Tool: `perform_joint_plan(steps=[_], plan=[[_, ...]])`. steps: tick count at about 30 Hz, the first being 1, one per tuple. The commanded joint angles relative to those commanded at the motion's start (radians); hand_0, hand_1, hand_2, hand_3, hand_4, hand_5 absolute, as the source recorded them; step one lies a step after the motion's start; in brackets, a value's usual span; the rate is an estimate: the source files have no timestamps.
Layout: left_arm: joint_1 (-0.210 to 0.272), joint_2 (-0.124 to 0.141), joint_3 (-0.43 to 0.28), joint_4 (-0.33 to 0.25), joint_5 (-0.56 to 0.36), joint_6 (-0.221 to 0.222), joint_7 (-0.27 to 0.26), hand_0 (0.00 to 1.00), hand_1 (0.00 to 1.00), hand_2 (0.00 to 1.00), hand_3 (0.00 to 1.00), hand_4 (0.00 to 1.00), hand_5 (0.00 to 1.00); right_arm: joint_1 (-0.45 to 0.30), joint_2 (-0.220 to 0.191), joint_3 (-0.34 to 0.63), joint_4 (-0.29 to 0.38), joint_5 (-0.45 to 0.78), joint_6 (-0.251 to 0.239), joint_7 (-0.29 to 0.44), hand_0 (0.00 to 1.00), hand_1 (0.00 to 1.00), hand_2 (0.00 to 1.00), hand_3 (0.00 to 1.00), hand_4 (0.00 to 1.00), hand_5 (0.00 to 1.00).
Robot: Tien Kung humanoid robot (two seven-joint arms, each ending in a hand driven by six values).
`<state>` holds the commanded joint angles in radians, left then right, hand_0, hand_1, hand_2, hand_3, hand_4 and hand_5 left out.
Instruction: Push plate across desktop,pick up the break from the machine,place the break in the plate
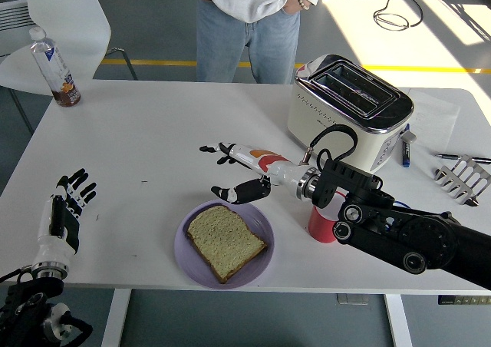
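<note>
Wide bare stretch of table (153, 147) between bottle (52, 67) at far left corner and toaster (349, 110). Near edge centre taken by plate (259, 218) with bread (225, 241). Red cup (322, 224) just right of plate. Right side crowded: toaster, pen (405, 151), metal rack (462, 176). Person (249, 17) stands at far edge.
</note>
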<state>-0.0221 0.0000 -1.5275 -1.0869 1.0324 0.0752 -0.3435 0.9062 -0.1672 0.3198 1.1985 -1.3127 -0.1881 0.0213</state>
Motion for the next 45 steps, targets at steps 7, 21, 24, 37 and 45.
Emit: perform_joint_plan(steps=[7,21,24,37,45], plan=[[-0.005,0.0,-0.005,-0.003,0.002,0.0,0.0,0.806,0.799,0.879,0.786,0.519,0.998,-0.027,-0.044,0.092,0.087,0.058,-0.007,0.052,0.821,0.814,0.934,0.954,0.708,0.266],[0.004,0.0,-0.012,-0.005,0.001,0.002,-0.001,0.805,0.799,0.879,0.786,0.519,0.998,-0.165,-0.168,0.499,0.31,0.471,0.026,0.164,0.775,0.764,0.801,0.815,0.571,0.326],[0.006,0.0,-0.011,-0.004,0.001,0.002,-0.001,0.805,0.799,0.879,0.785,0.518,0.998,-0.201,-0.182,0.598,0.335,0.526,0.026,0.17,0.786,0.768,0.805,0.821,0.565,0.343],[0.009,0.0,-0.011,-0.004,0.0,0.003,-0.003,0.805,0.798,0.879,0.785,0.52,0.998,-0.313,-0.231,0.933,0.389,0.714,0.096,0.15,0.795,0.772,0.809,0.838,0.524,0.433],[0.002,0.0,-0.015,-0.005,0.0,0.003,-0.003,0.805,0.797,0.879,0.785,0.518,0.998,-0.334,-0.36,0.994,0.387,0.768,0.126,0.118,0.795,0.771,0.808,0.832,0.515,0.457]])
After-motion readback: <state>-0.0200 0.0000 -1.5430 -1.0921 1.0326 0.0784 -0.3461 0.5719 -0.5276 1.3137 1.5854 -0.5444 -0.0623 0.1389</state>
